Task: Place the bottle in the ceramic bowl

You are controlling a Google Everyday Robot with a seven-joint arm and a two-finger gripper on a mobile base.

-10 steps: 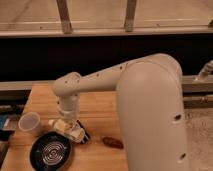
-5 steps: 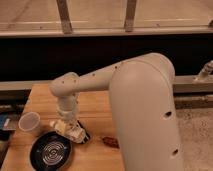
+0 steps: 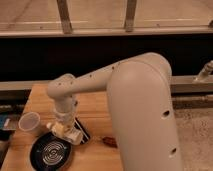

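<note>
My gripper [image 3: 63, 125] hangs from the white arm over the left part of the wooden table [image 3: 95, 107]. It is shut on the bottle [image 3: 68, 132], a small pale cream one with a white end, held roughly level. The bottle hovers at the upper right rim of the ceramic bowl [image 3: 51, 153], a round black bowl with pale rings inside that sits at the table's front left. The gripper's fingers are mostly hidden behind the bottle and the wrist.
A whitish translucent cup [image 3: 30, 123] stands left of the gripper, just behind the bowl. A dark block [image 3: 83, 131] lies right of the bottle. A small red object [image 3: 110, 142] lies further right. The arm's large white link [image 3: 145, 115] covers the table's right side.
The arm has swung a little to the left, and the gripper with the bottle has shifted slightly left toward the bowl. Bowl and cup have not moved.
</note>
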